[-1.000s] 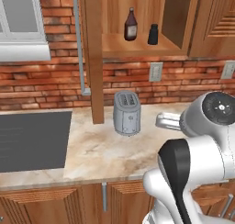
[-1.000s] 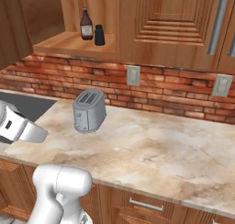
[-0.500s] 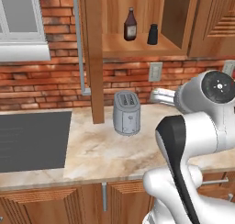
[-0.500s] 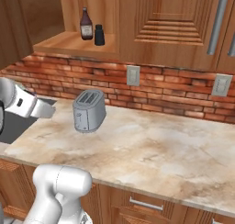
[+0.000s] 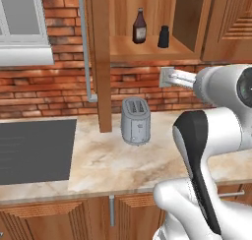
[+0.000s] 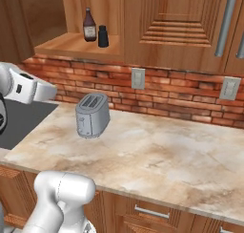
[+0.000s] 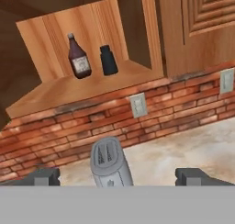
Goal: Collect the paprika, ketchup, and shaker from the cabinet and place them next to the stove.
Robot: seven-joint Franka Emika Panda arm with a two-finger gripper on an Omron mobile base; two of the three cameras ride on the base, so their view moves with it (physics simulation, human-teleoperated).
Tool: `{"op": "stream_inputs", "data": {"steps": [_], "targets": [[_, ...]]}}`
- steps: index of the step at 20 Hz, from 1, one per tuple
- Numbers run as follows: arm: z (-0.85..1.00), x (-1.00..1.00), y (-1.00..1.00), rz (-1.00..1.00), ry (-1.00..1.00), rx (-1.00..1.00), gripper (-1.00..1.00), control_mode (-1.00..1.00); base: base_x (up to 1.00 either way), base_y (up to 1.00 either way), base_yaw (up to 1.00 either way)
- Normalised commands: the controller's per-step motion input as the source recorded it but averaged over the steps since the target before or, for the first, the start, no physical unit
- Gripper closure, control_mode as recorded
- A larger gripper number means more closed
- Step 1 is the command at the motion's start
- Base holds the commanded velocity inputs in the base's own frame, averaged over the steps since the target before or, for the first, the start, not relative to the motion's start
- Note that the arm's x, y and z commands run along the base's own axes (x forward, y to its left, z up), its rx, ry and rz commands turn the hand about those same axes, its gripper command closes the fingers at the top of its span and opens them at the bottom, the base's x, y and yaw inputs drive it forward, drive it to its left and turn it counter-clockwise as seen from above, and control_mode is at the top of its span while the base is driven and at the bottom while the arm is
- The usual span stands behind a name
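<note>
The pincer (image 7: 117,176) stands released, its two dark tips wide apart at the bottom of the hand view, with nothing between them. It hangs above the marbled tabletop (image 6: 157,151), well below the open cabinet (image 5: 147,49) and nearer than it, aimed up and toward the far wall. In the left base view the hand's pale end (image 5: 173,78) shows in front of the brick wall (image 5: 54,89), just under the cabinet shelf and to the right of the toaster (image 5: 135,120).

The ketchup (image 7: 78,57) stands upright on the cabinet shelf, a narrow-necked brown bottle with a white label. The shaker (image 7: 108,60) stands upright just beside it on the right, small, black and shorter; whether the two touch cannot be told. Both are well apart from the pincer, higher and farther back, and in the hand view they sit above and a little left of the gap between the tips. The right base view shows the same pair, ketchup (image 6: 89,25) left and shaker (image 6: 103,37) right, toward the back of the shelf.

The grey toaster stands on the tabletop below the shelf, between the pincer and the brick wall, its slots up. A white wall outlet (image 7: 137,105) sits on the bricks just right of it. The stove (image 5: 34,150) lies dark and flat at the left end of the tabletop, well apart from the cabinet items.
</note>
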Motion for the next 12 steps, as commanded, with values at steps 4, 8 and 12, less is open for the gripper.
{"op": "stream_inputs", "data": {"steps": [4, 8, 12], "targets": [[0.37, 0.13, 0.00, 0.00, -0.10, 0.00, -1.00, -1.00, 0.00, 0.00, 0.00], [0.27, 0.22, 0.00, 0.00, -0.04, 0.00, -1.00, -1.00, 0.00, 0.00, 0.00], [0.22, 0.21, 0.00, 0.00, 0.00, 0.00, -1.00, -1.00, 0.00, 0.00, 0.00]]}}
